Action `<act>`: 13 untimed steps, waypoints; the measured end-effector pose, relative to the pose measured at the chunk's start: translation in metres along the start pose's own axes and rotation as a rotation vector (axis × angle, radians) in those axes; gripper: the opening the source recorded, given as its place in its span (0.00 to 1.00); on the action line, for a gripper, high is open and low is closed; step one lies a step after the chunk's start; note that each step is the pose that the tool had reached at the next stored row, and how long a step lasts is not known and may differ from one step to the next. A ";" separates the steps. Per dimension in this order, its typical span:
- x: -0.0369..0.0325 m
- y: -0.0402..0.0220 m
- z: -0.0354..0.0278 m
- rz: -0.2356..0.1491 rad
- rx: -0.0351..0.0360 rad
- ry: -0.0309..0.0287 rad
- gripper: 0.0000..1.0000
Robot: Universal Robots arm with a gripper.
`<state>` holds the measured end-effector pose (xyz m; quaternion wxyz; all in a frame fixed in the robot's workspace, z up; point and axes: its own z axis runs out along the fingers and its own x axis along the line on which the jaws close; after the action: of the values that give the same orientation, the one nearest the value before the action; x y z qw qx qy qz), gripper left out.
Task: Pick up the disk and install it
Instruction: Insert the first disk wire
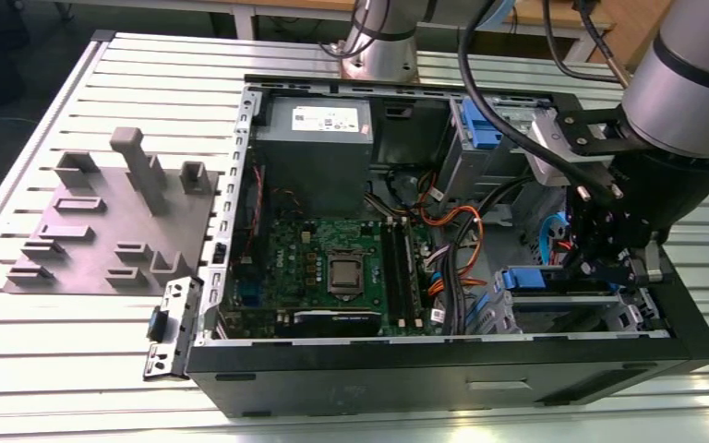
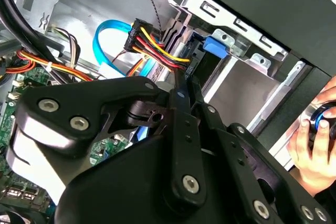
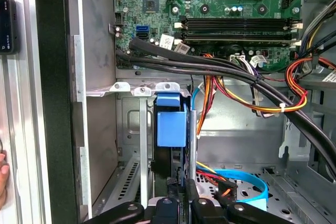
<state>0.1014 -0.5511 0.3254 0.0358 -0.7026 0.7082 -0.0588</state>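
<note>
The disk (image 3: 171,125) stands edge-on in the metal drive cage (image 3: 137,145), its bright blue carrier frame facing me. In the exterior view the disk (image 1: 537,278) sits at the top of the cage (image 1: 564,309), in the lower right corner of the open computer case (image 1: 453,369). My gripper (image 3: 184,199) is right behind the disk's near end, with its black fingers (image 3: 202,205) shut close together and nothing wide between them. In the second wrist view the gripper (image 2: 182,81) points at the cage's blue-tabbed slot (image 2: 215,45). Whether the tips touch the disk is hidden.
Bundles of black, orange and yellow cables (image 3: 247,87) and a blue flat cable (image 3: 247,179) run beside the cage. The motherboard (image 1: 330,268) lies at the case's middle. A grey fixture plate (image 1: 114,221) sits at the exterior view's left. A person's hand (image 2: 312,145) rests outside the case wall.
</note>
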 end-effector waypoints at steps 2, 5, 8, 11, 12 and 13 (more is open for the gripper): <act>0.0000 0.0000 0.0003 0.000 0.0000 -0.0005 0.16; -0.0001 0.0001 0.0009 0.000 0.0000 -0.0022 0.16; 0.0000 -0.0003 -0.0023 0.000 -0.0003 -0.0010 0.24; 0.0003 -0.0012 -0.0090 0.000 -0.0023 -0.0015 0.24; 0.0003 -0.0015 -0.0105 0.000 -0.0032 -0.0019 0.24; 0.0004 -0.0016 -0.0117 0.000 -0.0041 -0.0021 0.24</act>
<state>0.1014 -0.5511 0.3372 0.0351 -0.7027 0.7084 -0.0566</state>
